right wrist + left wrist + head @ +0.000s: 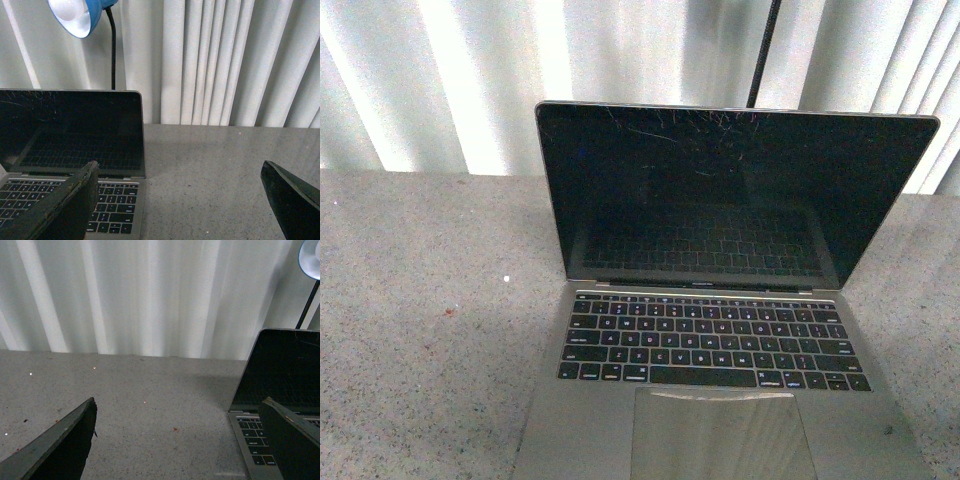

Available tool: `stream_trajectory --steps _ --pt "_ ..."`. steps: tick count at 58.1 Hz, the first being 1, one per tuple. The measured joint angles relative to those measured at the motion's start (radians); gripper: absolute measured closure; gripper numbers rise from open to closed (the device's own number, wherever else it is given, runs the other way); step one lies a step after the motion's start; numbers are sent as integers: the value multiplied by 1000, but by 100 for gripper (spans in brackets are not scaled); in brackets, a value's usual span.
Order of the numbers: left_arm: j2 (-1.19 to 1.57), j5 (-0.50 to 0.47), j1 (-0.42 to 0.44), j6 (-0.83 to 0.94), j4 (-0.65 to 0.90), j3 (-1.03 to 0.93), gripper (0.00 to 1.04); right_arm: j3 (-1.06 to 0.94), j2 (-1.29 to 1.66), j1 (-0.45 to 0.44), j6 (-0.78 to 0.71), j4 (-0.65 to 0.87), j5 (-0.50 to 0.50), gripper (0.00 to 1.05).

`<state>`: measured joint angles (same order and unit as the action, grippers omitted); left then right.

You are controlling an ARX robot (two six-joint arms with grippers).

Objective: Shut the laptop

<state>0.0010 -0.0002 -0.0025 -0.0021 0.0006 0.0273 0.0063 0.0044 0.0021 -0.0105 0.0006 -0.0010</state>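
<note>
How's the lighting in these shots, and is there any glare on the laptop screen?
Front view: the laptop screen mirrors its keyboard, scratches glinting near the top; the curtain is washed out. Left wrist view: the left hand is a dark, soft-edged silhouette. Right wrist view: the lamp shade is blown out white, the right hand dark.

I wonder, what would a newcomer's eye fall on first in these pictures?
Most likely the open laptop on the speckled grey table, its black screen dark and scratched along the top. Next, the blue lamp on a black stalk behind it, against pale pleated curtains.
</note>
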Motion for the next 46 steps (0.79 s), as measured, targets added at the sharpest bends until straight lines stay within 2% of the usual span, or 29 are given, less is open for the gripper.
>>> stream_trajectory --steps 46 --pt "0 0 0 0 0 0 7 0 0 0 0 0 0 7"
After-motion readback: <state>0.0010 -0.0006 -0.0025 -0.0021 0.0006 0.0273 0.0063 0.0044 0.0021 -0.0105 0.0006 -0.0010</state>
